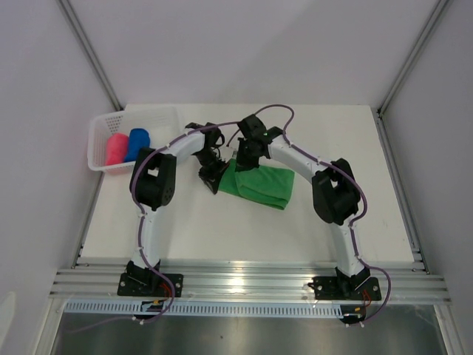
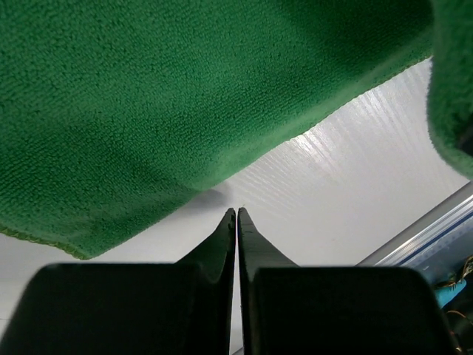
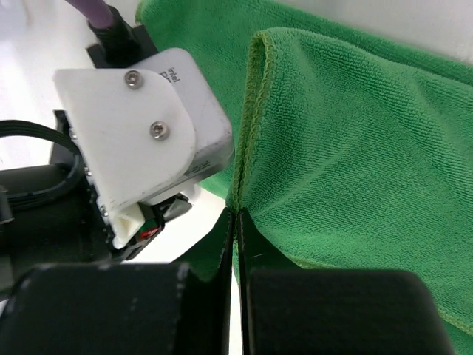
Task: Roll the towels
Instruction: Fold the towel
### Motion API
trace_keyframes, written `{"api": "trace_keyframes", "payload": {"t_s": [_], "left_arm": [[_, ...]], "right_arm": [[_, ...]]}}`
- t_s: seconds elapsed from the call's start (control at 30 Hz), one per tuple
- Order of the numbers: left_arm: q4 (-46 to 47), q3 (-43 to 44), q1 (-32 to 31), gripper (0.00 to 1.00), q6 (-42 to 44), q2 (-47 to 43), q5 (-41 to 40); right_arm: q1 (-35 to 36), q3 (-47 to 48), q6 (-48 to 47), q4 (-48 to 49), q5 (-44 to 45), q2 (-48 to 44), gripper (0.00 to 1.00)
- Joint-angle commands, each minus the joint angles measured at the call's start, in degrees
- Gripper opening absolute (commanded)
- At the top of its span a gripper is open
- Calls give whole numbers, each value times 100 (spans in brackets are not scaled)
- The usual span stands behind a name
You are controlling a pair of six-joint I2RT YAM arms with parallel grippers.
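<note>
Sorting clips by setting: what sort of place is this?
Probably a lab robot test cell: plain white panel walls in aluminium framing, two arms bolted to an aluminium rail, and a white table with a green towel and a mesh basket.

White mesh basket (image 1: pixel 97 144) at far-left corner of table (image 1: pixel 222 237).

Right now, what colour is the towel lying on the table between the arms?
The towel is plain bright green, no pattern; the right wrist view shows it best.
</note>
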Motion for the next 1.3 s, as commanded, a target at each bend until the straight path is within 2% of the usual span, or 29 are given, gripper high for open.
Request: {"api": "trace_keyframes", "payload": {"t_s": [0.0, 0.1, 0.27, 0.37, 0.4, 0.43, 0.53, 0.57, 0.77, 0.87, 1.0, 1.27], "left_arm": [[-49, 232, 29, 5, -28, -100, 88], [-57, 267, 29, 14, -2, -171, -35], [-40, 188, 56, 23, 112, -426, -97], [-49, 214, 108, 27, 130, -549, -150], [-49, 214, 152, 29, 130, -601, -176], [-49, 232, 170, 30, 138, -628, -211], [-31, 258, 196, 34, 191, -707, -404], [-5, 267, 196, 35, 209, -724, -552], [-22, 495, 231, 44, 227, -646, -861], [-49, 679, 249, 49, 113, -497, -879], [-31, 777, 258, 51, 42, -347, -940], [66, 610, 258, 52, 24, -268, -1064]], "right_arm": [[19, 22, 202, 368, 318, -597, 0], [-25, -48, 184, 457, 319, -650, 0], [-130, -144, 61, 299, 248, -772, 0], [-394, -802, 0, 325, 379, -1439, 0], [-499, -1309, -27, 342, 450, -1676, 0], [-796, -1575, -36, 351, 563, -2157, 0], [-1377, -2627, -185, 255, 600, -2810, 0], [-1805, -2867, -290, 185, 574, -3169, 0], [-3309, -4283, -791, -123, 802, -4164, 0], [-3933, -4609, -1019, -53, 731, -4166, 0], [-4305, -4645, -1309, -88, 731, -3903, 0], [-4604, -4566, -1714, -282, 1171, -3928, 0]]}}
